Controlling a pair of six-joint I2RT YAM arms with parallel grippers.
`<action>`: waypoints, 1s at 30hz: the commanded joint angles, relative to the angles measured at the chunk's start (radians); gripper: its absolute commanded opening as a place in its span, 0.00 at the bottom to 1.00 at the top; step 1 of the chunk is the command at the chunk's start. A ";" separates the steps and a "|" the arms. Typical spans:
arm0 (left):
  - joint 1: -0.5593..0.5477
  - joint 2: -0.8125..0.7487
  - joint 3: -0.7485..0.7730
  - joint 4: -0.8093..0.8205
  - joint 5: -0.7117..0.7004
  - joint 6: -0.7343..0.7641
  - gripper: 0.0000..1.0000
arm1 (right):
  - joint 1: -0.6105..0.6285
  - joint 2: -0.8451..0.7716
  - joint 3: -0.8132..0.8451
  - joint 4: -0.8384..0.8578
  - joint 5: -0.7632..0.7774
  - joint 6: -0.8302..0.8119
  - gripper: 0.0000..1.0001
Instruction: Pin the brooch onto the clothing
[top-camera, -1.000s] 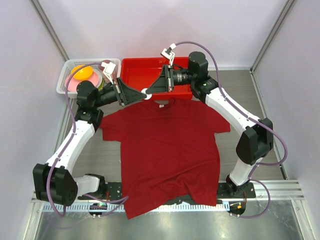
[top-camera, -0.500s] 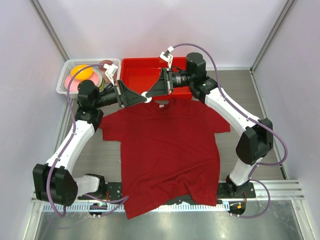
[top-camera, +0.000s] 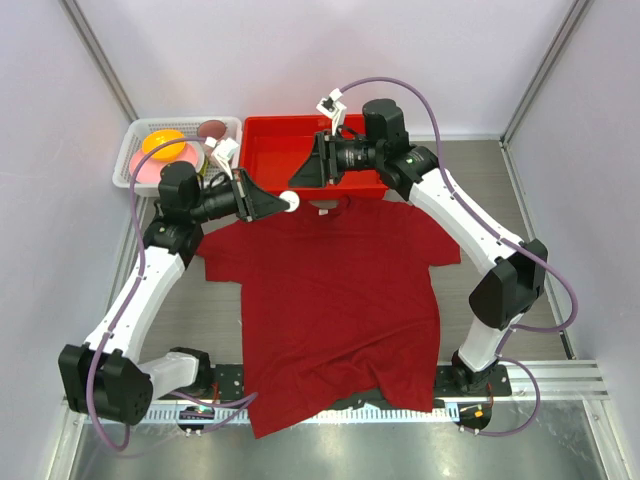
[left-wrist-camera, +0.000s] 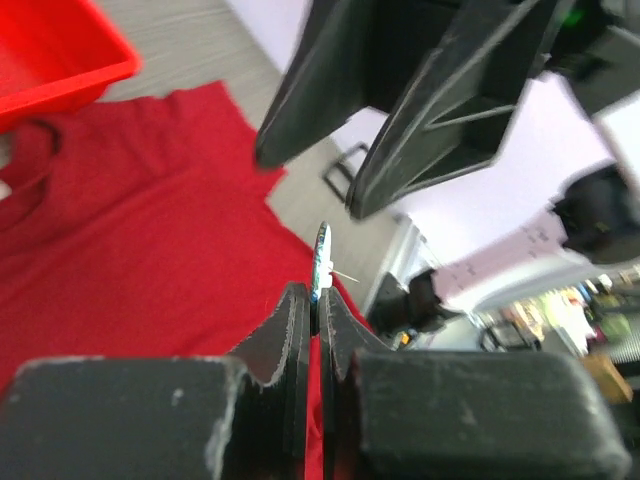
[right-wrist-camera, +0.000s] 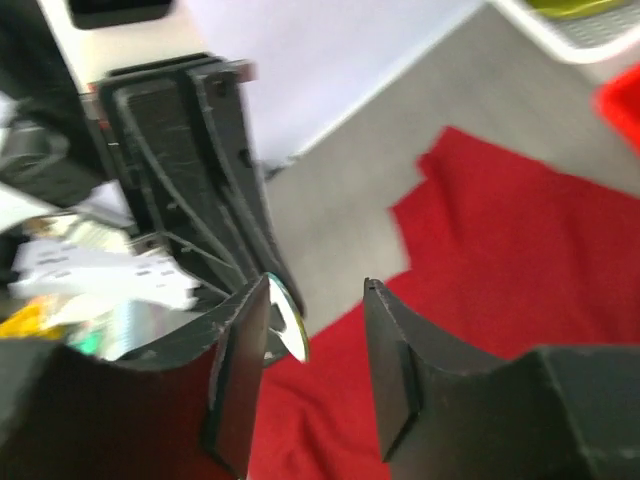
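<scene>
From above, your left arm stretches toward the table's far edge. Its gripper (top-camera: 277, 203) is clamped on the brooch (top-camera: 291, 201), held over the T-shirt (top-camera: 335, 300) beside the collar. Your right arm bends inward, and its gripper (top-camera: 303, 176) is just beside the brooch. In the left wrist view, the fingers (left-wrist-camera: 290, 330) pinch the brooch edge-on. In the right wrist view, the jaws stand apart, with the brooch near one finger (right-wrist-camera: 240, 380).
</scene>
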 joint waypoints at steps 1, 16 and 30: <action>0.010 -0.087 -0.032 -0.277 -0.287 0.151 0.00 | 0.015 -0.038 0.058 -0.263 0.481 -0.365 0.52; -0.001 -0.087 -0.157 -0.511 -0.800 0.198 0.00 | 0.160 -0.100 -0.189 -0.123 0.920 -0.419 0.88; -0.124 -0.130 -0.266 -0.392 -1.153 0.341 0.00 | 0.273 0.112 -0.116 -0.184 1.105 -0.038 0.58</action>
